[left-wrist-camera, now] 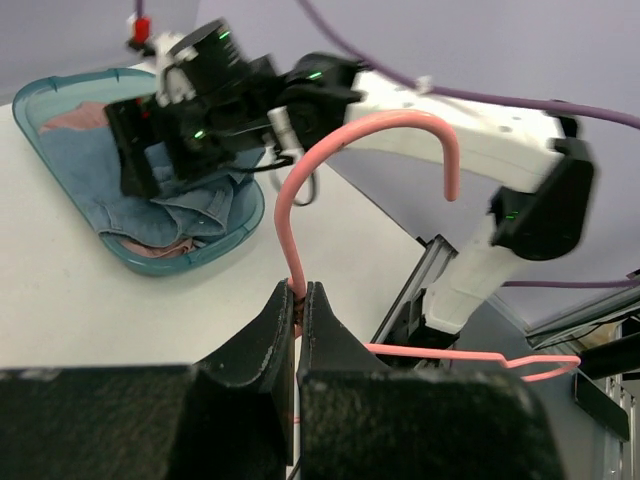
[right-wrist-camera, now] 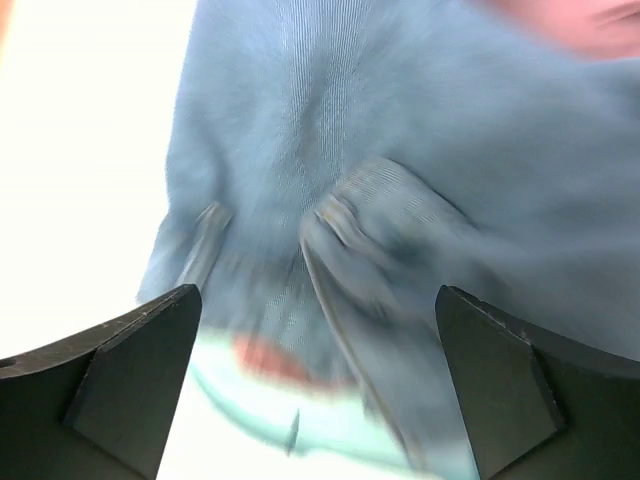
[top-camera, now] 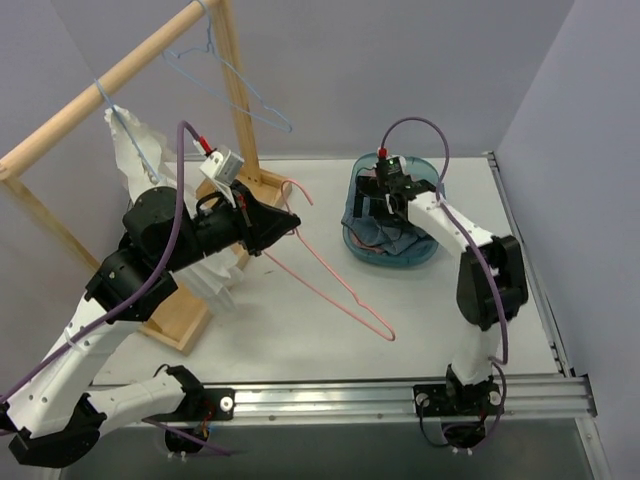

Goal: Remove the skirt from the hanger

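On the left, a wooden clothes rack (top-camera: pixel 100 85) carries a pale blue wire hanger (top-camera: pixel 240 85) and a white garment (top-camera: pixel 135 150). The left gripper (left-wrist-camera: pixel 300 295) is clamped on the neck of a bare pink wire hanger (left-wrist-camera: pixel 300 190) above the table. On the right, the blue denim skirt (right-wrist-camera: pixel 400 150) lies crumpled in a teal plastic basin (top-camera: pixel 420 255), directly beneath the right gripper (right-wrist-camera: pixel 315 300), whose jaws are spread wide.
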